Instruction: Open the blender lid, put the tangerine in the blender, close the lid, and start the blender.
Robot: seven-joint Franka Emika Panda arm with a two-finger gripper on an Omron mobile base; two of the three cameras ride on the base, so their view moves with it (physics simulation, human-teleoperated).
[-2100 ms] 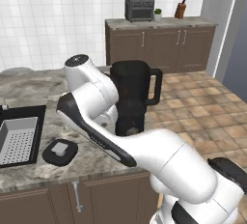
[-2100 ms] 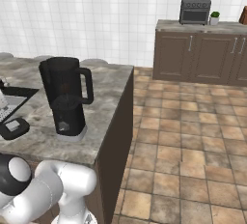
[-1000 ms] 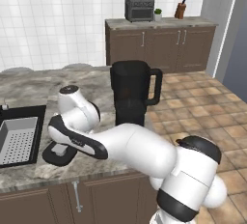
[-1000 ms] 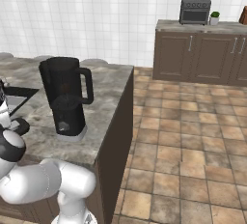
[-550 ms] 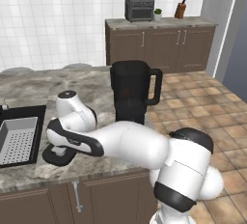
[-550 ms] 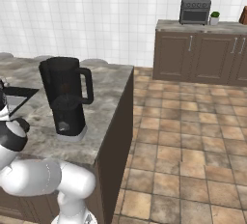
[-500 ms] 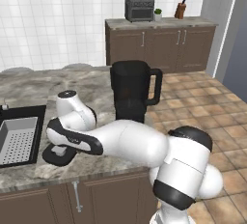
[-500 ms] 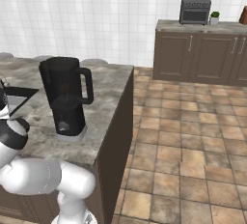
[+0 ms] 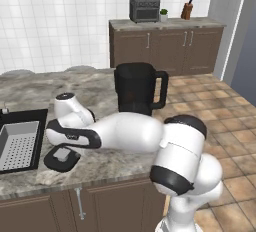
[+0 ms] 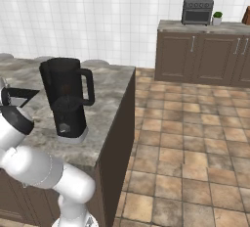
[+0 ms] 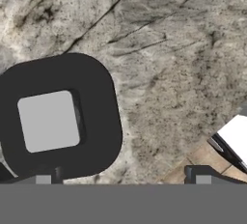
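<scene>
The blender lid [image 11: 55, 119], a black disc with a light grey square cap, lies flat on the stone counter [image 11: 169, 49]. It fills the left half of the hand view. My gripper [image 11: 123, 179] hangs just above it, open. One fingertip [image 11: 43, 178] is over the lid's near edge and the other is over the tiled floor. In the left base view the lid [image 9: 61, 158] rests beside the sink, under my bent arm. The blender [image 9: 137, 88] stands uncovered to the right of it, seen from the other side as the blender [image 10: 66, 101]. The tangerine is out of view.
A black-rimmed sink [image 9: 20, 146] with a grey basin lies left of the lid. The counter's front edge runs close below the lid. A grey toaster oven [image 9: 144, 9] and a knife block [image 9: 187, 11] sit on the far cabinets, across a tiled floor [image 10: 195, 147].
My arm has swung down and to the left, from near the blender to over the lid. The lid and blender have not moved. In the last half second little differs.
</scene>
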